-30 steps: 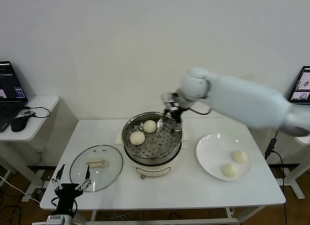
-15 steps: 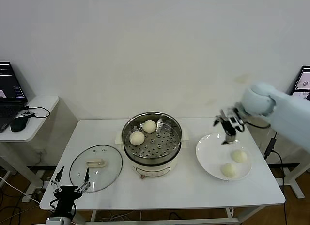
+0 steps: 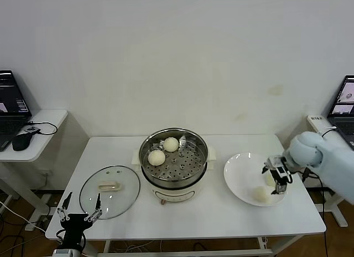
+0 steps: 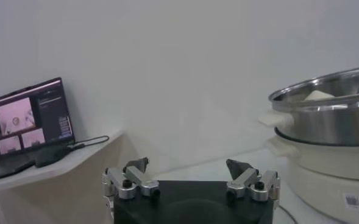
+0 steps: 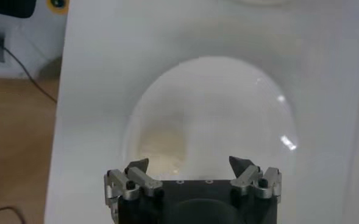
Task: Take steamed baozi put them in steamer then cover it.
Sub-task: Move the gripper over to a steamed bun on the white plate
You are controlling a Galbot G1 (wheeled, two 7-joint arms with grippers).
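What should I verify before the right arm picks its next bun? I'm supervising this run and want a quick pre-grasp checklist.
1. Right gripper open, over the white plate: ok.
2. Bun on plate reachable: ok; a second one behind the gripper: cannot tell.
3. Steamer uncovered, free tray space beside two buns: ok.
4. Glass lid lying on the table, clear of the steamer: ok.
5. Left gripper open, parked at the table's front edge near the lid: ok.

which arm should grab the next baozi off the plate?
Right. The right gripper hangs open over the plate, beside a baozi. The left gripper waits open by the glass cover.
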